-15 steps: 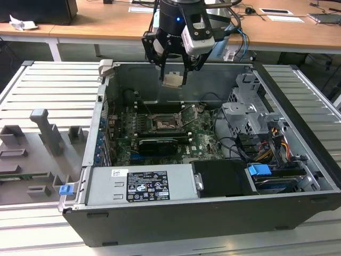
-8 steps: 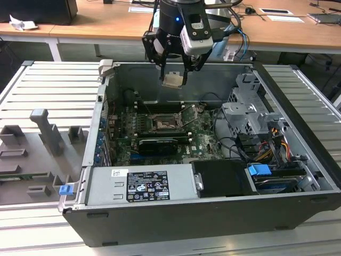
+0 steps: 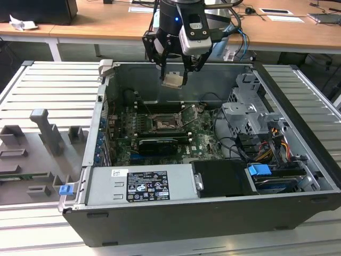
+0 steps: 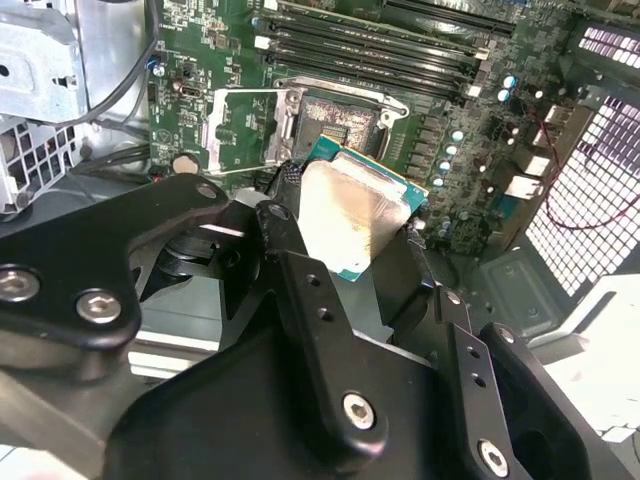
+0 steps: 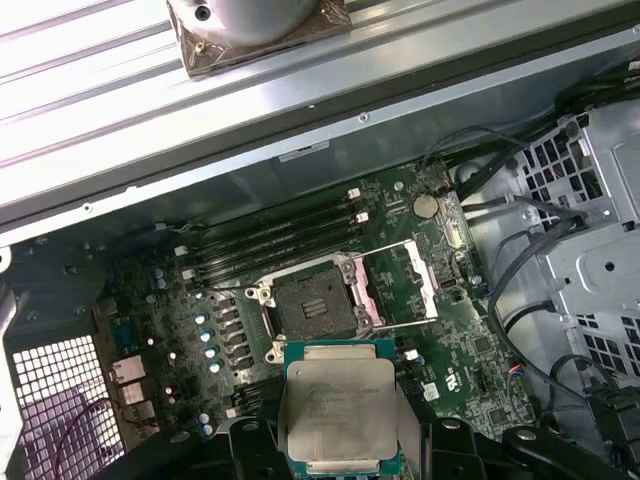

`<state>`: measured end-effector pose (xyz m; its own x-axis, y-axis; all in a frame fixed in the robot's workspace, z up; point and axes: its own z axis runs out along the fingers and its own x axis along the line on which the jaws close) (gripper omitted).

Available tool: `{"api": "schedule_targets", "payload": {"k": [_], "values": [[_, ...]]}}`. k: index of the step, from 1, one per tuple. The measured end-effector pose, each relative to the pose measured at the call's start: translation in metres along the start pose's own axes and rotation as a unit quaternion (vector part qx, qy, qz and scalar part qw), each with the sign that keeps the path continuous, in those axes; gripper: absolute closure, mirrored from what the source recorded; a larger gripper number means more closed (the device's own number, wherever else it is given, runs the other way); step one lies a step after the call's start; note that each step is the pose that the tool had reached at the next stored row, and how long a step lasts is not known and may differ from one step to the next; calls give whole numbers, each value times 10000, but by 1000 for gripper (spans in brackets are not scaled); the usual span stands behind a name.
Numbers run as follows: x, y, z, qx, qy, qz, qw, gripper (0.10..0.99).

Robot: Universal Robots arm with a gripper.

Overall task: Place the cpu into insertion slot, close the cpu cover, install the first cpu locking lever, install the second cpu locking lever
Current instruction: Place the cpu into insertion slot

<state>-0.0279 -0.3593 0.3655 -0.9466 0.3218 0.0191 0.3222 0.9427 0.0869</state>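
Robotics lab or electronics workshop. A robot arm's pincer (image 3: 174,76), gripping a cpu (image 3: 173,81), hangs over an open desktop computer case (image 3: 224,216). The case's green motherboard (image 3: 205,138) lies exposed below the pincer. The case rests on a ribbed aluminium work table (image 3: 48,90). Grey moulded fixtures (image 3: 48,133) stand on that table, toward the exterior view's left of the pincer and nearer the camera. Behind the pincer run wooden desks (image 3: 106,24) scattered with loose papers (image 3: 279,11).
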Motion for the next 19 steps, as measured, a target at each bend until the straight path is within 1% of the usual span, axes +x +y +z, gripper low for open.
{"api": "schedule_targets", "payload": {"k": [11,17,19], "values": [[0,0,0,-3,-16,186,9998,557],[0,0,1,-7,-35,402,9992,557],[0,0,1,-8,-38,434,9990,557]]}}
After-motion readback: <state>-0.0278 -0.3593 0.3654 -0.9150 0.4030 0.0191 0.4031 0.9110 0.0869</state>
